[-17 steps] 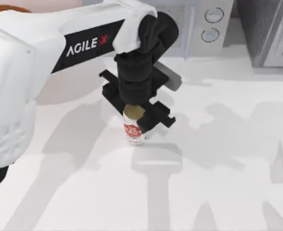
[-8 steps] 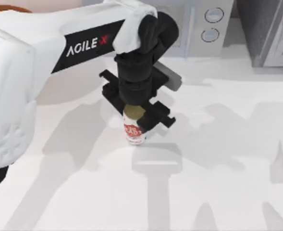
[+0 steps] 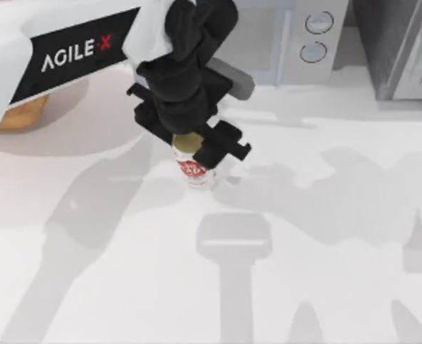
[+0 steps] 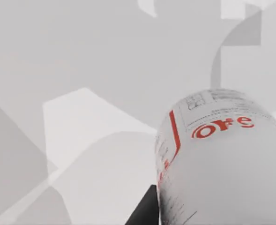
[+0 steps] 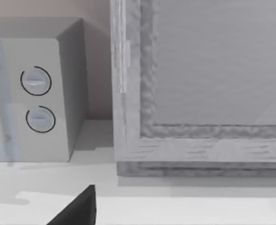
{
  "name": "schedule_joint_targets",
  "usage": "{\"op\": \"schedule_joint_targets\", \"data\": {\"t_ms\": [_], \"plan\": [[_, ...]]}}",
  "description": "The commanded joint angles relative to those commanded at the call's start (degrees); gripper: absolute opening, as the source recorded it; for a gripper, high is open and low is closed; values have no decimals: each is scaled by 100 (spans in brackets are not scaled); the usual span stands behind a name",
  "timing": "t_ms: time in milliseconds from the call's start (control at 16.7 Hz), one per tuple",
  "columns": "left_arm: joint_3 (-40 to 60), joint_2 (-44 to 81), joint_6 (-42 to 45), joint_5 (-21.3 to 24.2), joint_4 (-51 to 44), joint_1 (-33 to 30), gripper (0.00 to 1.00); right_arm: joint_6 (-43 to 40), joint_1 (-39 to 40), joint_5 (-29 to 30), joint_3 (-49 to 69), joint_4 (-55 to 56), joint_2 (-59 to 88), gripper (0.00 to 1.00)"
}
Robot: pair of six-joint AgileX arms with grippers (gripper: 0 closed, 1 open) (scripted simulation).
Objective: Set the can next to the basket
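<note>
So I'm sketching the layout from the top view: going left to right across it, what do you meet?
basket → can, held in the left gripper → microwave with two round dials → grey cabinet at the right edge.

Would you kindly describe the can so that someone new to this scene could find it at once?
Start at the white microwave at the table's back edge, then come forward to the black left gripper near the table's middle. The can stands upright in its grip: a small white cylinder with a red label and dull gold top, far smaller than the orange-brown basket at far left.
</note>
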Motion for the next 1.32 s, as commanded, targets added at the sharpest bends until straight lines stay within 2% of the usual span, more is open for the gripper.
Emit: {"op": "schedule_joint_targets", "data": {"t_ms": [120, 300, 420, 600, 1020, 1320], "plan": [[-308, -276, -124, 191, 83, 293, 0, 0, 0, 0, 0, 0, 0, 100], [-730, -653, -714, 277, 124, 1164, 0, 0, 0, 0, 0, 0, 0, 100], [-1084, -783, -1229, 103, 1, 1764, 0, 0, 0, 0, 0, 0, 0, 100], [-1446, -768, -1625, -214, -238, 2222, 0, 0, 0, 0, 0, 0, 0, 100], [-1517, -693, -1629, -278, -278, 2179, 0, 0, 0, 0, 0, 0, 0, 100], [-2182, -112, -1727, -535, -433, 1472, 0, 0, 0, 0, 0, 0, 0, 100]]}}
